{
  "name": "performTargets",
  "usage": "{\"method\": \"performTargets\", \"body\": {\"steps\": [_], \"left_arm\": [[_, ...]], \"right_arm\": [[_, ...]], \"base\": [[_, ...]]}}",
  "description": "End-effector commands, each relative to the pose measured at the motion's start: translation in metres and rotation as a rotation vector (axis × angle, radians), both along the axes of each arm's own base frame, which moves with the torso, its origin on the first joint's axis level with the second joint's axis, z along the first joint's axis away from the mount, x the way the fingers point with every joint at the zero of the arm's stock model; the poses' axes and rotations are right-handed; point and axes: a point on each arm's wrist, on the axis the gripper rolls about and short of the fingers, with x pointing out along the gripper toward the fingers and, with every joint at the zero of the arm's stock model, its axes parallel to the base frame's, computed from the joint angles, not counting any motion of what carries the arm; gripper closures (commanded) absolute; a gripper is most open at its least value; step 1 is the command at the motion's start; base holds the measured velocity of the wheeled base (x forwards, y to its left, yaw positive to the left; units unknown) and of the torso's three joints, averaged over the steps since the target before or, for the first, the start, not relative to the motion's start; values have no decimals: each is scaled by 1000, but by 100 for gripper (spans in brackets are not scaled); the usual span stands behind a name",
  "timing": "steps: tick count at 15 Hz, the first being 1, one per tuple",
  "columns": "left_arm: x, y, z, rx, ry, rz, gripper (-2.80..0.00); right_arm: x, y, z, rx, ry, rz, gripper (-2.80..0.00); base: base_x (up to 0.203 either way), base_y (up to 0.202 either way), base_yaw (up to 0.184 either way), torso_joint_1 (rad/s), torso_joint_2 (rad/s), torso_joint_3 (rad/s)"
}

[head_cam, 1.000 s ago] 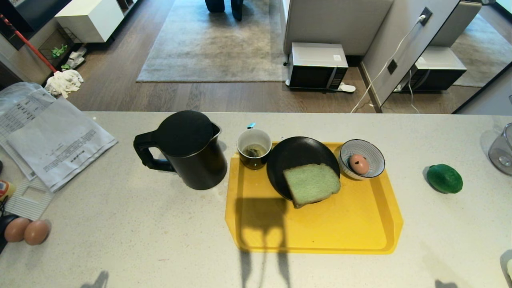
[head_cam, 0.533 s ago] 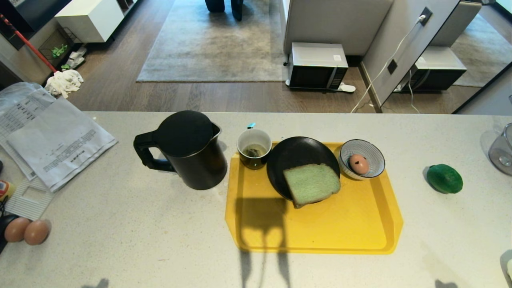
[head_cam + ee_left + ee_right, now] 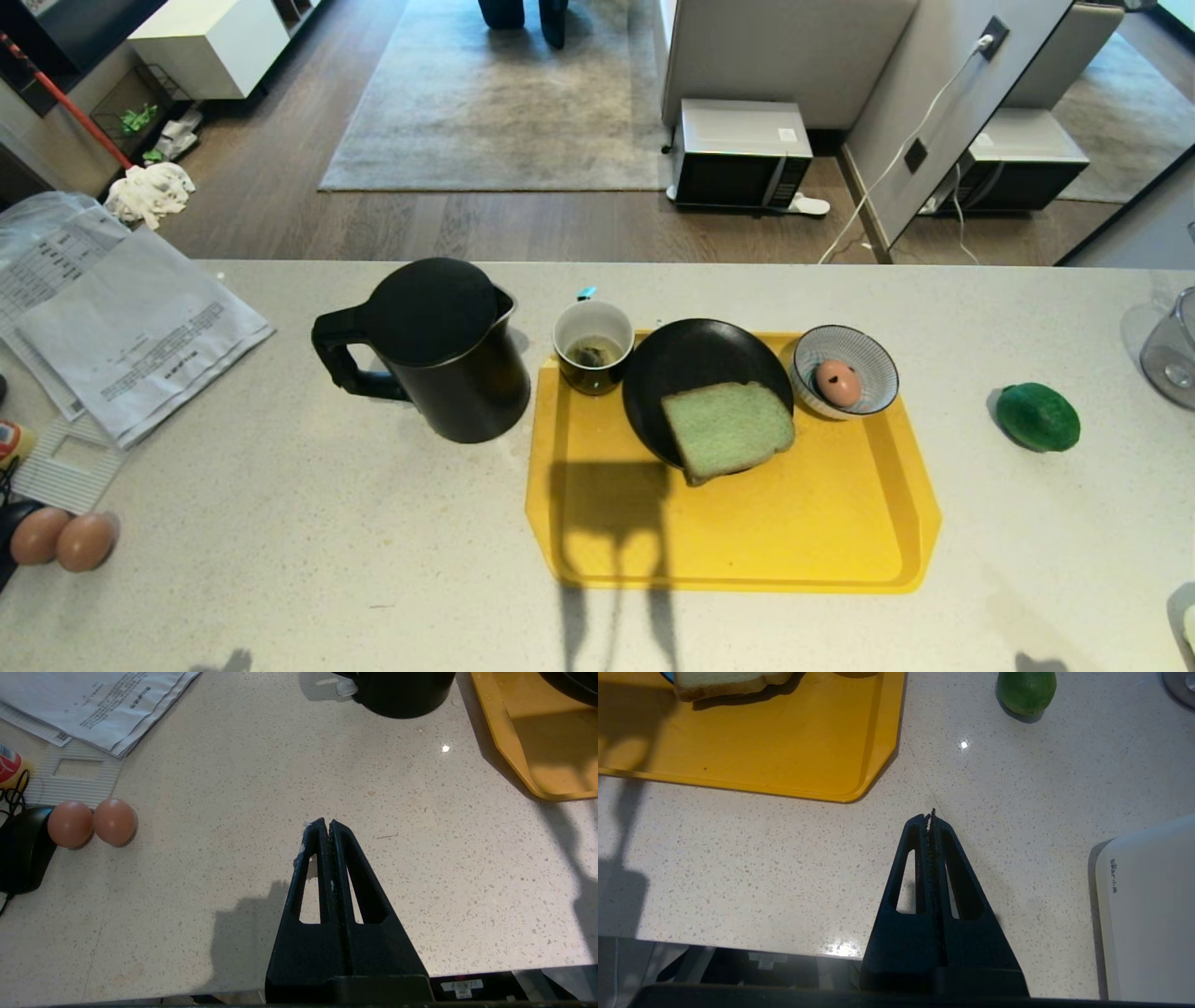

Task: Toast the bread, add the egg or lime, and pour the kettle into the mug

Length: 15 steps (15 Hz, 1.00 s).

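Your left gripper [image 3: 327,823]: jaws pressed together, empty, over bare counter [image 3: 280,523] | right gripper [image 3: 930,817]: same, near tray [image 3: 747,532] corner | bread [image 3: 727,429] on black plate [image 3: 691,359] | egg [image 3: 836,381] in striped bowl [image 3: 873,359] | lime [image 3: 1037,416] right of tray | kettle [image 3: 439,355] beside mug [image 3: 593,347]

Egg [image 3: 837,382] in bowl [image 3: 876,366], on tray [image 3: 822,532]

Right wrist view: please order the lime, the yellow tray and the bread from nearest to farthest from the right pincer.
From the shut right pincer:
1. Yellow tray, its corner just ahead, toward the robot's left.
2. Lime, farther ahead, on the counter.
3. Bread, farthest, across the tray.
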Motion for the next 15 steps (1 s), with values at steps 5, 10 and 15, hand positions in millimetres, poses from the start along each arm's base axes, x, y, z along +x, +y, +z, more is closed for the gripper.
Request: {"method": "performTargets", "body": {"steps": [5,10,15], "left_arm": [[1,0,-4,-1,19,-12,0],[1,0,-4,-69,16,-1,0],[1,1,-4,-109,12,27,0]], "right_arm": [[0,0,0,0,1,1,0],[0,0,0,0,1,1,0],[0,0,0,0,1,1,0]], "base": [[0,0,0,0,0,0],[0,0,0,0,0,0],[0,0,0,0,0,0]]}}
